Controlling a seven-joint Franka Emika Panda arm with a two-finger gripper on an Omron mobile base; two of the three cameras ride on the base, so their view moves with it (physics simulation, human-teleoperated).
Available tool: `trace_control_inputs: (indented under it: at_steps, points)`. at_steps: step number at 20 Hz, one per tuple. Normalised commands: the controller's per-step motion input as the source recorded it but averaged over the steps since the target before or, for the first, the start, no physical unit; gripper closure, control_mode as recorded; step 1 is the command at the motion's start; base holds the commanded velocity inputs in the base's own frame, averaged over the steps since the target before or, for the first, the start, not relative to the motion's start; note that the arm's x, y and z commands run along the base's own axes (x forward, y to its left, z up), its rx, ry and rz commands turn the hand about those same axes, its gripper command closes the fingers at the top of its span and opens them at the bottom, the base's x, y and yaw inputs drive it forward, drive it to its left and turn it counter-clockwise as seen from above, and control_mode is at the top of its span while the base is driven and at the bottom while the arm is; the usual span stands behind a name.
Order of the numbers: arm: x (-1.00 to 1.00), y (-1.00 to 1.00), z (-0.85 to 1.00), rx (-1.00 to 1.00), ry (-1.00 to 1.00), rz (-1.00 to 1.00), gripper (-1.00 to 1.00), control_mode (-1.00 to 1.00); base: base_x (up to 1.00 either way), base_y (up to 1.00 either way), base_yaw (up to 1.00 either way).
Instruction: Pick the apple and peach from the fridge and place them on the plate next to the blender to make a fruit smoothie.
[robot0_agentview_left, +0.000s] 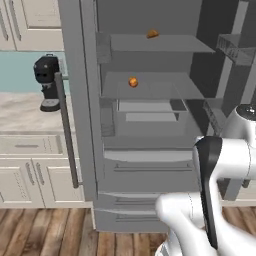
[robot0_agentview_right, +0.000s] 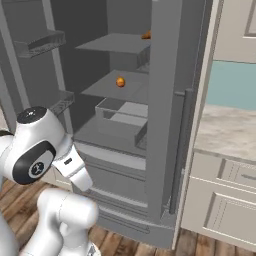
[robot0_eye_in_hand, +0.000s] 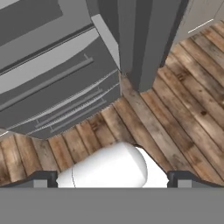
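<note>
- Inside the fridge (robot0_agentview_left: 80, 100), with its door open for reaching, the peach (robot0_agentview_left: 133, 82) sits on the middle shelf (robot0_agentview_left: 150, 87), far from the arm.
- Low by the wooden floor (robot0_eye_in_hand: 183, 109), the gripper (robot0_eye_in_hand: 113, 179) has its fingers spread wide, holding nothing.

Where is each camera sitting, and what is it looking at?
Left base view: behind the arm's left, facing the open fridge; the white arm rises at lower right.
Right base view: behind the arm's right, facing the same fridge; arm at lower left.
Hand view: on the hand, looking down at the fridge's bottom drawers and the wooden floor; the open claw shows its tips at the bottom.
Both base views share the peach on a shelf.
</note>
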Motion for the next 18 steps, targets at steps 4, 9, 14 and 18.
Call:
trace_control_inputs:
  at_steps: [4, 9, 14, 18]
  points:
    - [0.00, 0.00, 0.00, 0.00, 0.00, 0.00, -1.00, 1.00, 0.42, 0.22, -0.01]
    - [0.00, 0.00, 0.00, 0.00, 0.00, 0.00, -1.00, 1.00, 0.37, 0.27, 0.00]
    - [0.00, 0.00, 0.00, 0.00, 0.00, 0.00, -1.00, 1.00, 0.51, 0.33, 0.00]
    - [0.00, 0.00, 0.00, 0.00, 0.00, 0.00, -1.00, 1.00, 0.74, 0.37, 0.00]
